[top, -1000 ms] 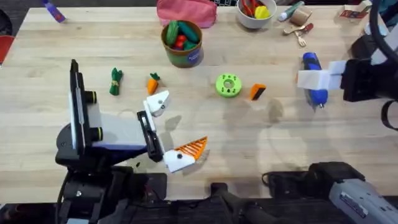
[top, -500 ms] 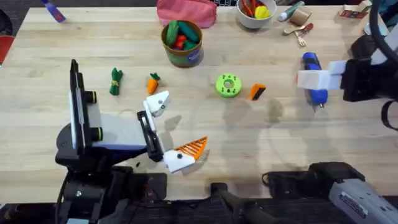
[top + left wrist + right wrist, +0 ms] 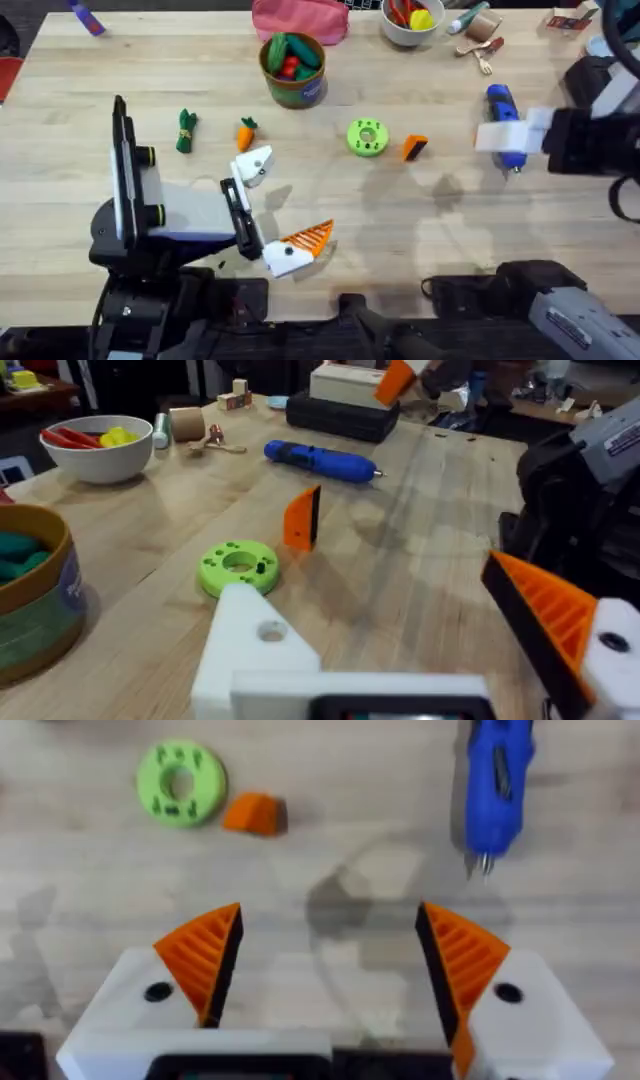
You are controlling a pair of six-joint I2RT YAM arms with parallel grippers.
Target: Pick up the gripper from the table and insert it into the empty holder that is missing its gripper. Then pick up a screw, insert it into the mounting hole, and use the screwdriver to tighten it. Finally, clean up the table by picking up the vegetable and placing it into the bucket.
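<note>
your right gripper [image 3: 330,970] hovers wide open, holding nothing, at right; the left one [image 3: 270,210] is open too (one holder [image 3: 254,163] bare). the gripper [image 3: 414,148] lies center, the bucket [image 3: 294,70], upper center, holds toy vegetables.

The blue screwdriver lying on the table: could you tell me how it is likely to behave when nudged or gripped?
The screwdriver looks like a rigid, rounded pen shape lying flat, so it may roll if nudged sideways. Its smooth casing could slip between the pads.

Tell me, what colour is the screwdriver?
Bright blue, the screwdriver shows best in the right wrist view.
</note>
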